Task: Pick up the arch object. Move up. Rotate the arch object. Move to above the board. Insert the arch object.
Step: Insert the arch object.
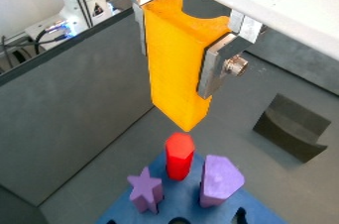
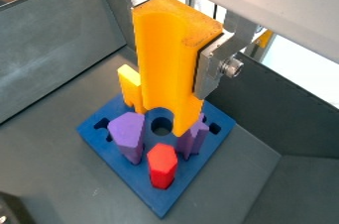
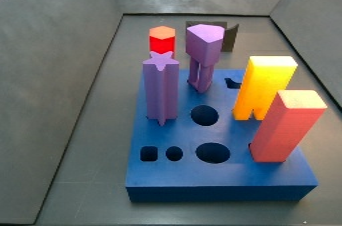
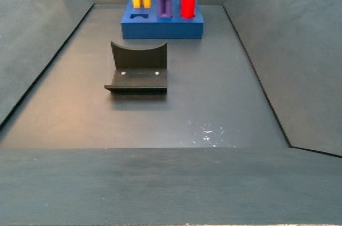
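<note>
end effector (image 2: 169, 55) | fingers (image 2: 212, 69) closed on arch object (image 2: 166, 59) | raised above board (image 2: 126, 149)

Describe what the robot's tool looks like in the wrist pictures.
In both wrist views the tool has flat silver metal finger plates, one fastened with a round silver bolt. A white body edge shows above them. No cables or markings are visible on it.

Your gripper (image 1: 179, 45) shows in both wrist views only. Fingers (image 1: 215, 67) are flat silver plates, edges bevelled. One round silver screw head sits low on the near plate (image 2: 216, 69). Above them runs a white housing edge with a small grey bracket. No cables or markings can be made out on it.
</note>
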